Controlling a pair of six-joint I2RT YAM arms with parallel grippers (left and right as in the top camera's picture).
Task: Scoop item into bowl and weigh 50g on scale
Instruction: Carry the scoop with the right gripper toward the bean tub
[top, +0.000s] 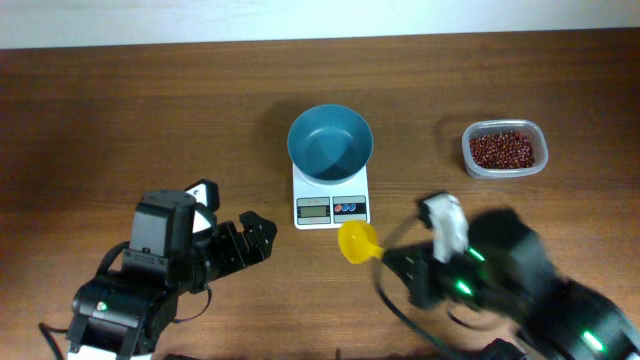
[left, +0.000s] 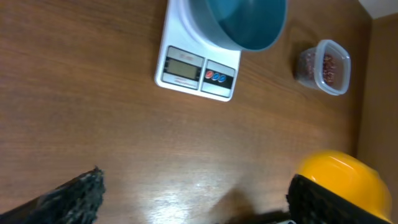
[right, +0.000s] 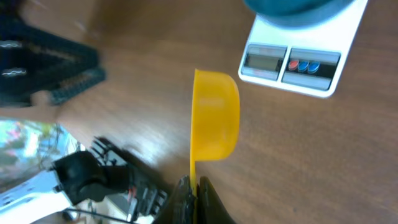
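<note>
The teal bowl (top: 330, 140) stands on the white scale (top: 331, 207) at the table's middle, and its inside looks bare. The item, red-brown beans (top: 503, 149), lies in a clear tub at the right. My right gripper (top: 398, 257) is shut on the thin handle of a yellow scoop (top: 358, 241), just in front of the scale; in the right wrist view the right gripper (right: 194, 190) pinches the handle of the scoop (right: 214, 115), whose cup is turned on its side. My left gripper (top: 235, 218) is open over bare table, with nothing between its fingers (left: 68, 199).
The clear tub (left: 324, 65) sits right of the scale (left: 198, 68) and bowl (left: 239, 22). The yellow scoop (left: 341, 177) shows behind my left gripper's right finger. The left arm (right: 43, 68) lies near the scoop's left side. A pale wall edge runs along the far side.
</note>
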